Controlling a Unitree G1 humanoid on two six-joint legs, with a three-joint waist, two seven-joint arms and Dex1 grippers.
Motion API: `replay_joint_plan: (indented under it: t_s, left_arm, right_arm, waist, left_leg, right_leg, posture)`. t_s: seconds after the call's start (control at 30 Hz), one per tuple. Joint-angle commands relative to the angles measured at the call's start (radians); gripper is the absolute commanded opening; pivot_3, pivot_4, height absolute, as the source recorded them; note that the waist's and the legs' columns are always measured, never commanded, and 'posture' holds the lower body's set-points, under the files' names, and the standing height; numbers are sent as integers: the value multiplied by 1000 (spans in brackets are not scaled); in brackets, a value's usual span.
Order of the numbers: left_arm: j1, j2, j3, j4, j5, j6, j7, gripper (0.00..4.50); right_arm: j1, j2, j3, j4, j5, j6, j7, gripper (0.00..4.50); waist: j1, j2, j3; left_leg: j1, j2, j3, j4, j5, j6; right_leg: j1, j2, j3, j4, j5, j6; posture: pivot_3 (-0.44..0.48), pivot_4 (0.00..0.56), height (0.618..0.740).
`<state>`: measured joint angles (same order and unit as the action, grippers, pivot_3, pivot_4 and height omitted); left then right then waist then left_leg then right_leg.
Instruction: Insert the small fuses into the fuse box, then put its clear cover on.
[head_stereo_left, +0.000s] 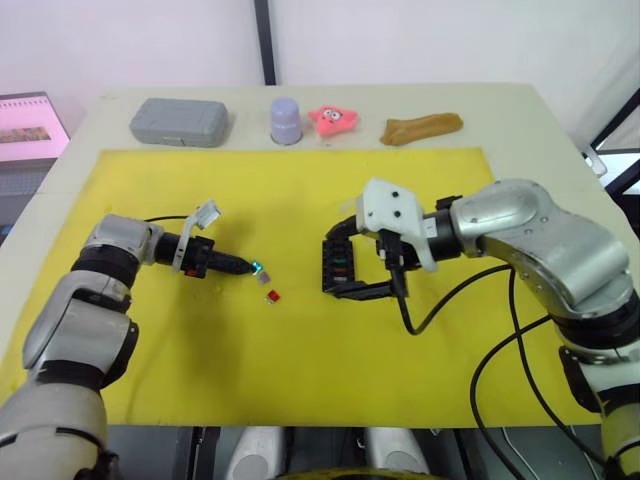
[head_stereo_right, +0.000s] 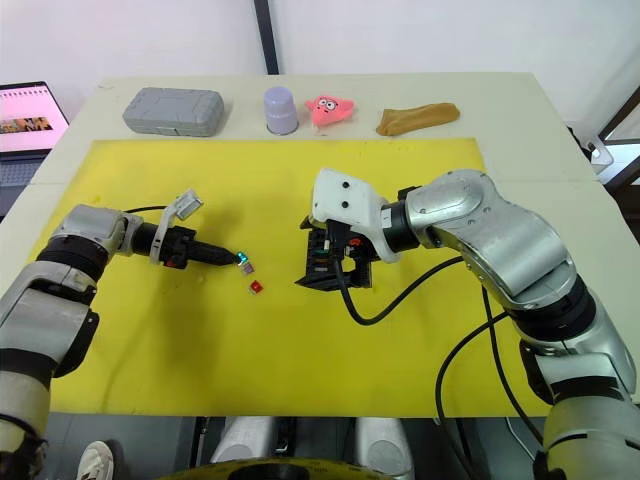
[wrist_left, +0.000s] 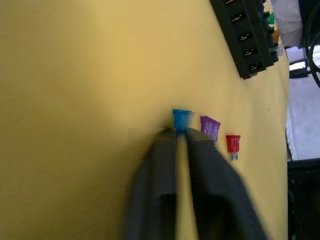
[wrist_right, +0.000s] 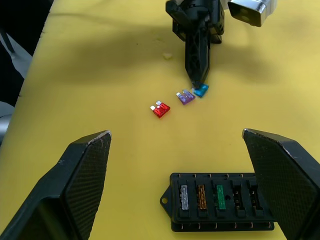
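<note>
The black fuse box (wrist_right: 220, 200) sits mid-mat between the wide-open fingers (wrist_right: 85, 170) of my right gripper (head_stereo_left: 362, 270). Grey, amber and green fuses stand in its slots, and other slots are bare. To its left, my left gripper (head_stereo_left: 250, 267) reaches down to the yellow mat (head_stereo_left: 300, 350), shut on a teal fuse (wrist_left: 181, 120) at its fingertips. A purple fuse (wrist_left: 210, 127) lies right beside the teal one. A red fuse (head_stereo_left: 272, 296) lies a little further off, loose on the mat. The clear cover is out of view.
Along the table's far edge stand a grey rounded case (head_stereo_left: 180, 122), a lavender cup (head_stereo_left: 286, 118), a pink toy (head_stereo_left: 335, 118) and a brown object (head_stereo_left: 420, 128). A laptop (head_stereo_left: 30, 125) sits off the table's left. A black cable (head_stereo_left: 440, 300) loops below my right wrist.
</note>
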<state>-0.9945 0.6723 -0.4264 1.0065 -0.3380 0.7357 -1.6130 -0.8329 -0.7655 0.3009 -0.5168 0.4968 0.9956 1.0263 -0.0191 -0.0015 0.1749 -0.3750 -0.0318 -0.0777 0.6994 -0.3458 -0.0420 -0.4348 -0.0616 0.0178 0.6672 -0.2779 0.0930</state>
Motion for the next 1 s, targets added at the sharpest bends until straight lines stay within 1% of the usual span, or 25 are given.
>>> replay_joint_plan:
  t_s: [0.03, 0.27, 0.57, 0.67, 0.8, 1.0]
  left_arm:
    - [-4, -6, 7, 29, 35, -15, -1, 67]
    - [-5, -18, 29, 49, 58, -27, -1, 67]
    - [-8, -7, 62, 37, 41, -11, -1, 67]
    - [-4, 14, 79, 20, 18, 7, -1, 67]
    - [24, 55, 89, -56, -50, 61, -1, 67]
    - [51, 97, 127, -146, -104, 118, -1, 67]
  right_arm:
    - [-11, -1, -13, -36, 9, -14, -4, 4500]
    - [-12, -1, -12, -34, 9, -16, -2, 4500]
    - [-14, 0, -6, -34, 5, -18, -1, 4500]
    - [-15, 1, -5, -35, 5, -18, -2, 4500]
    - [-12, -2, -7, -38, 8, -18, -2, 4500]
    - [-10, 3, 1, -33, 5, -21, -1, 4500]
  waist:
    - [0, 0, 0]
    - [0, 0, 0]
    - [0, 0, 0]
    - [-1, 0, 0]
    - [-4, 0, 0]
    - [-8, 0, 0]
  left_leg:
    - [0, 0, 0, 0, 0, 0]
    - [0, 0, 0, 0, 0, 0]
    - [0, 0, 0, 0, 0, 0]
    - [0, 0, 0, 0, 0, 0]
    - [0, 0, 0, 0, 0, 0]
    - [0, 3, 0, 0, 0, 0]
  right_leg:
    - [0, 0, 0, 0, 0, 0]
    - [0, 0, 0, 0, 0, 0]
    - [0, 0, 0, 1, 0, 0]
    - [0, 0, 0, 1, 0, 0]
    - [0, 0, 0, 1, 0, 0]
    - [-1, 0, 0, 1, 0, 0]
  posture:
    - [0, 150, 740]
    - [0, 150, 740]
    - [0, 150, 740]
    - [0, 150, 740]
    - [0, 150, 740]
    - [0, 150, 740]
